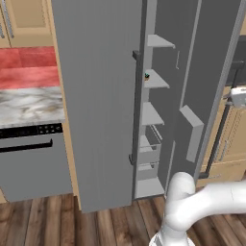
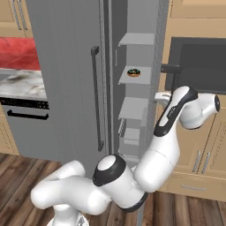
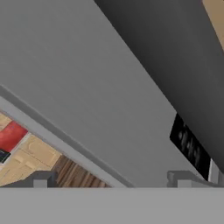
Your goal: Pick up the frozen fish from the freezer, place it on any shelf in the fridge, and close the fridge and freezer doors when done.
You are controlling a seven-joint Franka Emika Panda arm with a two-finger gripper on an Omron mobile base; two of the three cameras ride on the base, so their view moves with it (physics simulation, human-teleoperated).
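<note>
The freezer (image 1: pixel 151 115) stands open, showing short pale shelves and clear drawers (image 1: pixel 149 151). Its door (image 1: pixel 211 62) is swung out to the right, with a bin (image 1: pixel 192 129) on its inner face. The fridge door (image 1: pixel 96 96) to the left is shut, its bar handle (image 1: pixel 136 108) beside the gap. The frozen fish is out of view. My gripper (image 3: pixel 113 179) is open, fingertips wide apart with nothing between them. It faces a flat grey door panel with a dark dispenser recess (image 3: pixel 190 144). My arm (image 2: pixel 176 110) reaches round the outer side of the freezer door (image 2: pixel 160 44).
A tiny dark item with a teal top (image 1: pixel 146 76) sits on an upper freezer shelf (image 2: pixel 133 73). A marble counter (image 1: pixel 29 103) over a grey appliance (image 1: pixel 29 163) lies left. A dark wall oven (image 2: pixel 198 62) and wood cabinets (image 2: pixel 203 159) stand right.
</note>
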